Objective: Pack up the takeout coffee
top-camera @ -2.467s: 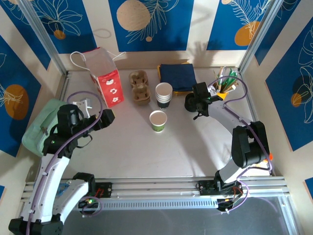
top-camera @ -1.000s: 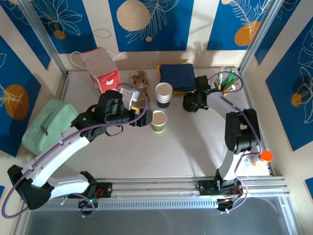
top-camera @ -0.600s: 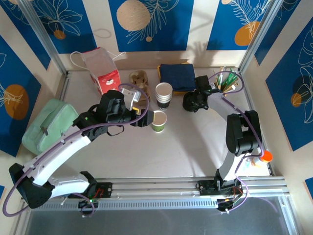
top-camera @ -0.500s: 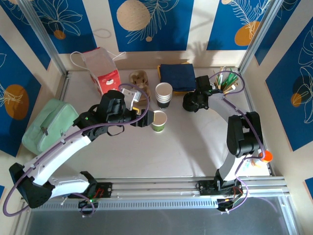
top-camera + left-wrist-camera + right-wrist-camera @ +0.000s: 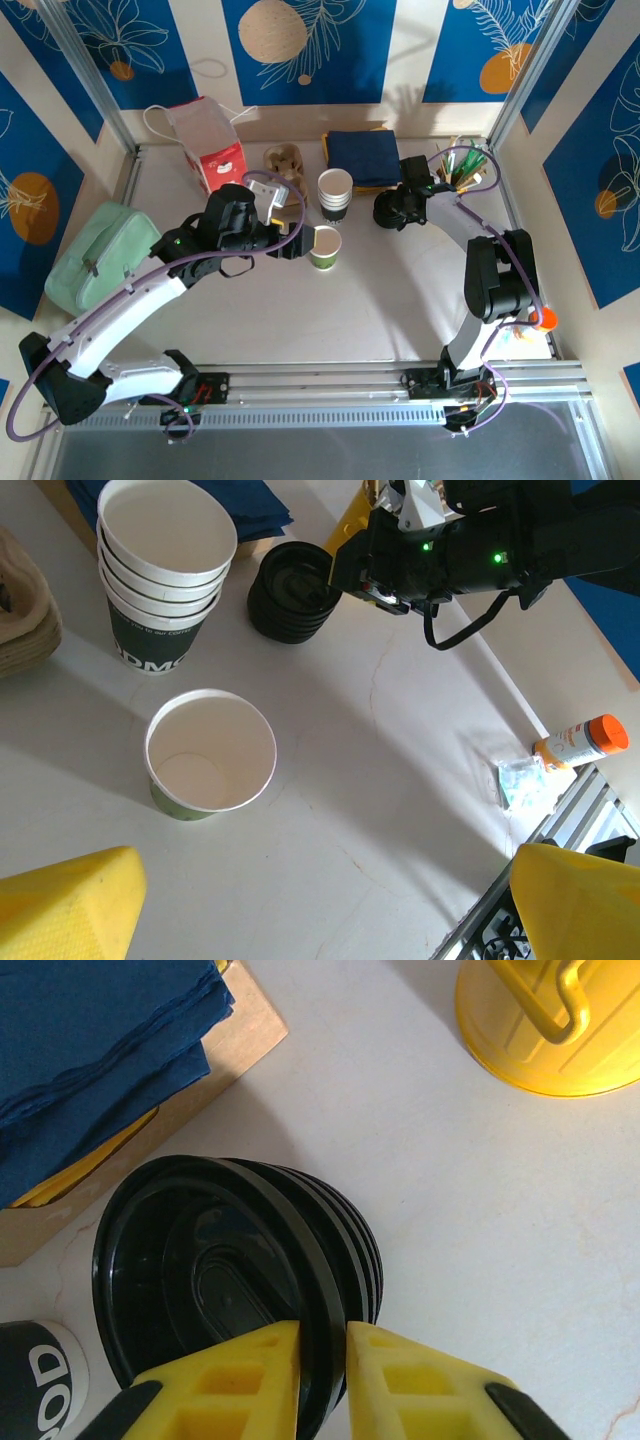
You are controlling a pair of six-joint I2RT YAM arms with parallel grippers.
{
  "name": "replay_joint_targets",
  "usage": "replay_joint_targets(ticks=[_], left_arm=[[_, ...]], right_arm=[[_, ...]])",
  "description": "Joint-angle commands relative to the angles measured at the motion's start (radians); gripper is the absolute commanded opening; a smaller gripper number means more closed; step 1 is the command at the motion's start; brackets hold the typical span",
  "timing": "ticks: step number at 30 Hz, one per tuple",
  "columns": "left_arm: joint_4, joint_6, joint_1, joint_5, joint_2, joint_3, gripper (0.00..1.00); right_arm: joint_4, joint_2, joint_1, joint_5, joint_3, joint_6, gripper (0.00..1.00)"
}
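Observation:
The takeout coffee cup (image 5: 323, 246), green-sided with a white rim, stands open-topped mid-table; its inside (image 5: 210, 755) looks empty. My left gripper (image 5: 296, 238) hovers just left of it, open, its yellow fingertips (image 5: 65, 905) wide apart and nothing between them (image 5: 330, 900). A stack of round black lids (image 5: 290, 592) sits to the right of the cup stack. My right gripper (image 5: 392, 210) is on that stack, shut on the rim of the top lid (image 5: 220, 1280), one finger inside the rim and one outside (image 5: 323, 1335).
A stack of lidless dark cups (image 5: 335, 193) stands just behind the green cup. Behind it are a cardboard cup carrier (image 5: 285, 165), blue napkins (image 5: 362, 155), a yellow cup of sticks (image 5: 462, 170) and a red-white bag (image 5: 215, 150). A green pouch (image 5: 95, 255) lies left; an orange-capped bottle (image 5: 540, 320) right.
The left arm has swung from beside the green pouch to next to the green cup. The right gripper moved slightly onto the lid stack. Over the last second, almost nothing has shifted.

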Motion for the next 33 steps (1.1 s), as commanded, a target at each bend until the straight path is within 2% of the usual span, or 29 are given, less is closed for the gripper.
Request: replay_joint_targets(ticks=[1,23,33], left_arm=[[0.003,0.002,-0.011,-0.009,-0.001,0.006,0.94],[-0.002,0.004,-0.01,-0.015,-0.006,-0.003,0.94],[-0.007,0.007,-0.011,-0.015,-0.001,-0.006,0.95]], right_arm=[[-0.003,-0.01,0.003,-0.018,-0.003,-0.007,0.23],[-0.062,0.061,-0.002,0.0,0.067,-0.006,0.29],[-0.064,0.071,-0.002,-0.002,0.082,-0.009,0.25]])
